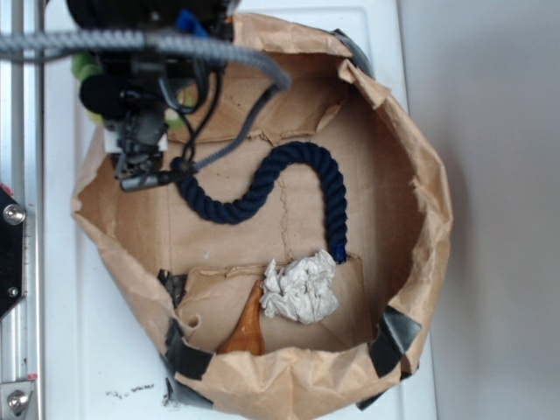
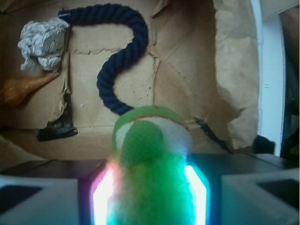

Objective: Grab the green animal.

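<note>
Status: grasp stage, apparently complete or nearly so.

The end effector [image 2: 150, 187] is positioned at the far-left edge of the brown paper tray [image 1: 420, 175], which rests on the white counter [image 1: 87, 350]. In the wrist view the green animal [image 2: 150, 145] sits directly between the two fingers [image 2: 101, 194], its lime-green fuzz filling the gap from pad to pad and its cream-white patch facing the tray floor. The jaws are closed against the toy on both sides, with no free space visible at either contact (the lit pads glow through the fuzz along each flank).

In the exterior view the arm body covers most of the toy; only slivers of lime green show at the tray's far-left edge [image 1: 85, 66], beside the arm housing. From that view it is not clear whether the toy rests on the tray floor or is already raised off it.

Other contents, none in contact with the end effector:
- dark blue rope [image 1: 289, 179], curving across the tray centre;
- crumpled white paper ball [image 1: 300, 287], near the tray's near edge;
- orange-brown object [image 1: 245, 328], just beside the paper ball.

Completed, by judgement: approach, alignment, closure on the toy. Remaining: confirm a secure hold by lifting clear of the tray floor.
</note>
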